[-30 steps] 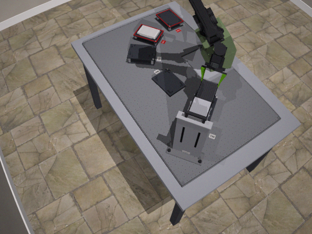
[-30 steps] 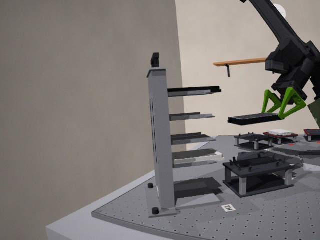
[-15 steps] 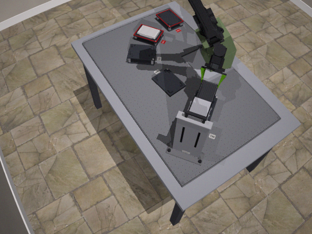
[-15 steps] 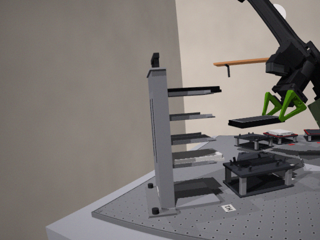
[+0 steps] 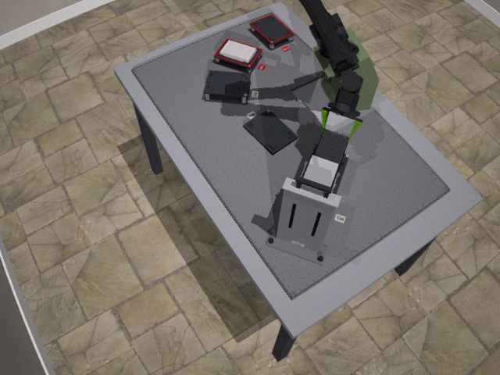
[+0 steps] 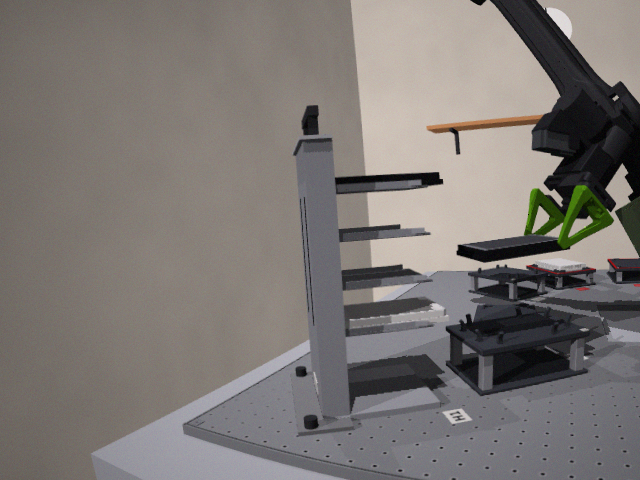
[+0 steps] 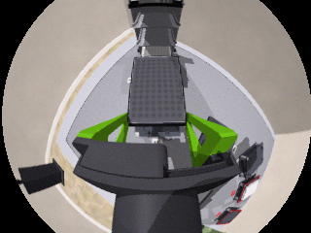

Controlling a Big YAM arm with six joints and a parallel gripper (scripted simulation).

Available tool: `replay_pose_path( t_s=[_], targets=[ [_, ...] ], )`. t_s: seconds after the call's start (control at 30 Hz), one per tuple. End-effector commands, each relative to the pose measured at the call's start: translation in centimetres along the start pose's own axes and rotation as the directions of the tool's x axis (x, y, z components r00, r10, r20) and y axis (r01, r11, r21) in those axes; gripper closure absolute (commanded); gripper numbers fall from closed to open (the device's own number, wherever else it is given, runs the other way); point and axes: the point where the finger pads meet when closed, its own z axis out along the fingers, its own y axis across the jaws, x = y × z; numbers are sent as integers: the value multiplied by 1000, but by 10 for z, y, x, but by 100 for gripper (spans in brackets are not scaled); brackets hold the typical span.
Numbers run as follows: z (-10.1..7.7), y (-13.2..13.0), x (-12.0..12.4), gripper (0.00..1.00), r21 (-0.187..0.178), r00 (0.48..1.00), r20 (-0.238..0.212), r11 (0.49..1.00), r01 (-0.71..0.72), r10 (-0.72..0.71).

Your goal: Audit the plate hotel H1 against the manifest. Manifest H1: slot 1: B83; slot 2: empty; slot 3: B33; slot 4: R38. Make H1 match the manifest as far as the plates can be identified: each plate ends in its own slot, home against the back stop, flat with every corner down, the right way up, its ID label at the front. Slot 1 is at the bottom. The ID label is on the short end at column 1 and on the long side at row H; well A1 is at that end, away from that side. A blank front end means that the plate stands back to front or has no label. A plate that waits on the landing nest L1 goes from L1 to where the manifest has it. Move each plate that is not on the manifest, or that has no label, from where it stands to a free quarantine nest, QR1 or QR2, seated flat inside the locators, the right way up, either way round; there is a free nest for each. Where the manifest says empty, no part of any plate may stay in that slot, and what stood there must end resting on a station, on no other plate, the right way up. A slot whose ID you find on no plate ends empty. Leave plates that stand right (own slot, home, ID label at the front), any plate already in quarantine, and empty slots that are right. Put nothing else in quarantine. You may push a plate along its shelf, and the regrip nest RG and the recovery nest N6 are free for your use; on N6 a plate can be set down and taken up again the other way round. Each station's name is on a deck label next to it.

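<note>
My gripper (image 5: 341,123) (image 6: 547,238) (image 7: 156,116) is shut on the near end of a black well plate (image 5: 331,147) (image 6: 506,246) (image 7: 155,93). It holds the plate level in the air in front of the hotel H1 (image 5: 306,218) (image 6: 320,279), above the raised nest (image 6: 516,341) at the hotel's mouth. The plate's far end points at the shelves, clear of them, at about the height between the second and third shelves. In the hotel, a black plate (image 6: 387,181) lies on the top shelf and a white plate (image 6: 395,317) on the bottom shelf. The two middle shelves look bare.
Two red-rimmed quarantine nests stand at the back; one holds a white plate (image 5: 237,51) (image 6: 559,265), the other (image 5: 271,29) (image 6: 625,266) looks bare. A raised black nest (image 5: 226,87) (image 6: 509,279) and a flat black square station (image 5: 270,130) lie between them and the hotel.
</note>
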Motion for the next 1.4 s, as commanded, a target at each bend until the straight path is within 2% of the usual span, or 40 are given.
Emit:
replay_pose_path(
  t_s=[0.0, 1.37],
  targets=[
    [3, -2, -3, 14, 6, 1000, 14, 1000, -2, 2],
    [13, 0, 8, 14, 0, 1000, 21, 1000, -1, 1]
  ],
)
